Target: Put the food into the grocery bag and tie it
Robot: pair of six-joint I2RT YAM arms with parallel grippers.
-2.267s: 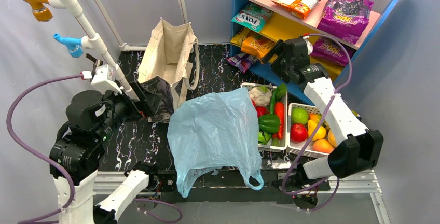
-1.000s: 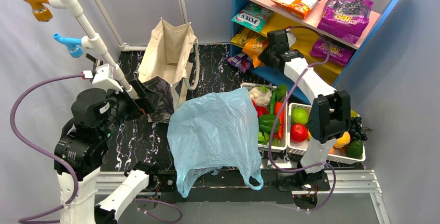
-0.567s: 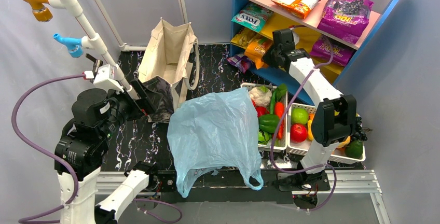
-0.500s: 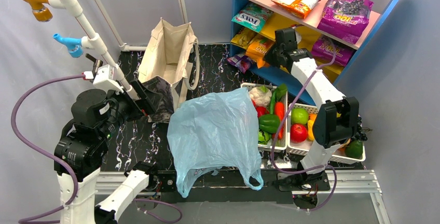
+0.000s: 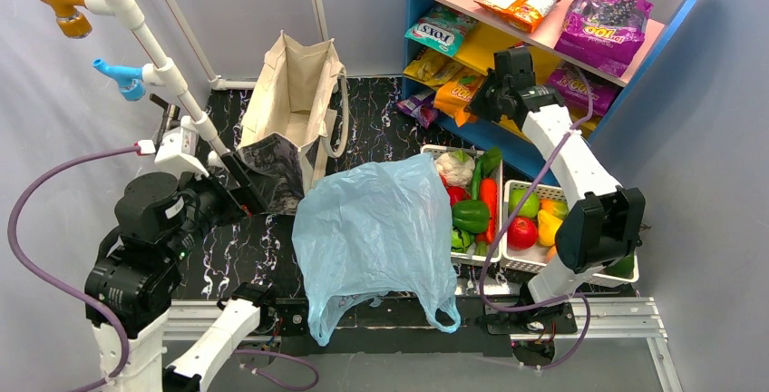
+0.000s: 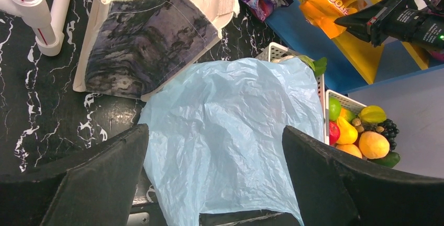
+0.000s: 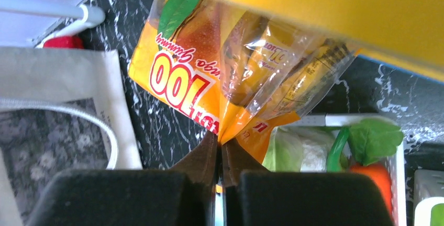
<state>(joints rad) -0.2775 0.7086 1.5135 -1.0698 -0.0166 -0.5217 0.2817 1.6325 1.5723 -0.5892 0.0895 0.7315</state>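
Barely begun: the right hand [image 7: 220,150] pinches an orange packet [image 7: 209,64] by its corner at the shelf [image 7: 340,11], while the bag [image 6: 235,132] lies flat, untied, seemingly empty below the spread left hand [image 6: 214,131], fruit [image 6: 374,145] in baskets [image 6: 343,99] to its right.

The grocery bag [image 5: 376,238] drapes over the left side of the vegetable basket [image 5: 475,261] — what lies beneath it, and inside the bag, cannot be seen. The right arm's elbow [image 5: 598,229] blocks part of the fruit basket [image 5: 519,267]. In the right wrist view the yellow shelf [image 7: 340,6] hides the top of the snack packet [image 7: 209,74] — its print reads only in part.
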